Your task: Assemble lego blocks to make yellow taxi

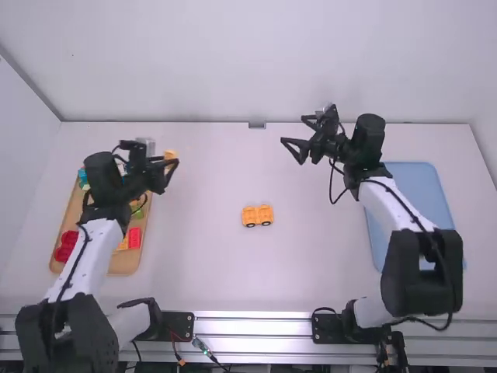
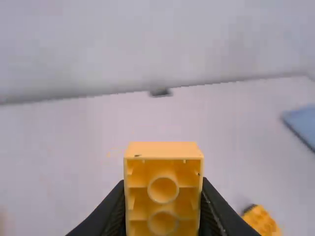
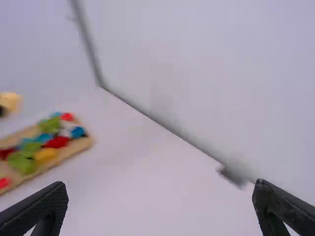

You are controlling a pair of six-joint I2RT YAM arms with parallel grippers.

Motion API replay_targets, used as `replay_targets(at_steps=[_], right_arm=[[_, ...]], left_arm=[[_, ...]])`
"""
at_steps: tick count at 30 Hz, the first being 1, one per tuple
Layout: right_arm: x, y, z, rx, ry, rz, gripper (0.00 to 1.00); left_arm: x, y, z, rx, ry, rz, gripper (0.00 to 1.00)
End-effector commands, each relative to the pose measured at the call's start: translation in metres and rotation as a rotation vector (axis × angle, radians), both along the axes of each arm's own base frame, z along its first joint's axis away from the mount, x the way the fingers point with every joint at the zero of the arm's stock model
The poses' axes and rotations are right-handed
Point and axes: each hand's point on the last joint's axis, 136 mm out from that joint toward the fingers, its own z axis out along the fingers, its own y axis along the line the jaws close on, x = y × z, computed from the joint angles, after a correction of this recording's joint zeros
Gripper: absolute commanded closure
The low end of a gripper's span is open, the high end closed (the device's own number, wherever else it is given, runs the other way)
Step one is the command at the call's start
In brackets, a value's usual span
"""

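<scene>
Blue tray (image 1: pixel 419 183) flat on table (image 1: pixel 194 264), right side, long side running near to far, rounded corners, partly hidden. Small dark fitting (image 1: pixel 257 125) at table's far edge, about mid-width, by back wall (image 1: pixel 233 62). Back wall plain white. Left wall (image 1: pixel 19 140) also white, meets it at a corner. Metal rail (image 1: pixel 256 322) along near edge, grooved lengthwise. Thin cables (image 1: pixel 180 359) at rail, left of middle, some red.
</scene>
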Motion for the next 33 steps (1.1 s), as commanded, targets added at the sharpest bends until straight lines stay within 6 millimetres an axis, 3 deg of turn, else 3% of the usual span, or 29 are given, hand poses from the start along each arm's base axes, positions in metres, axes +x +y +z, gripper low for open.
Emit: replay_targets(at_steps=[1, 4, 9, 14, 23, 29, 33], right_arm=[[-0.045, 0.025, 0.009, 0.098, 0.110, 0.353, 0.01], [-0.053, 0.034, 0.007, 0.115, 0.127, 0.437, 0.01], [-0.070, 0.051, 0.011, 0.108, 0.109, 0.527, 0.02], [-0.082, 0.067, 0.013, 0.097, 0.059, 0.583, 0.11], [-0.092, 0.088, 0.013, 0.098, 0.024, 0.612, 0.14], [-0.076, 0.084, 0.017, 0.116, 0.015, 0.524, 0.17], [-0.074, 0.081, 0.016, 0.115, 0.021, 0.522, 0.22]], left_arm=[[-0.023, -0.069, 0.003, -0.028, -0.113, -0.373, 0.98], [-0.030, -0.107, 0.009, -0.061, -0.224, -0.567, 0.98], [-0.019, -0.137, 0.008, -0.153, -0.278, -0.635, 0.98], [-0.013, -0.148, 0.010, -0.233, -0.263, -0.691, 0.98], [-0.018, -0.160, 0.024, -0.242, -0.252, -0.838, 0.98], [-0.031, -0.174, 0.039, -0.248, -0.316, -0.890, 0.98], [-0.029, -0.174, 0.045, -0.249, -0.346, -0.869, 0.98]])
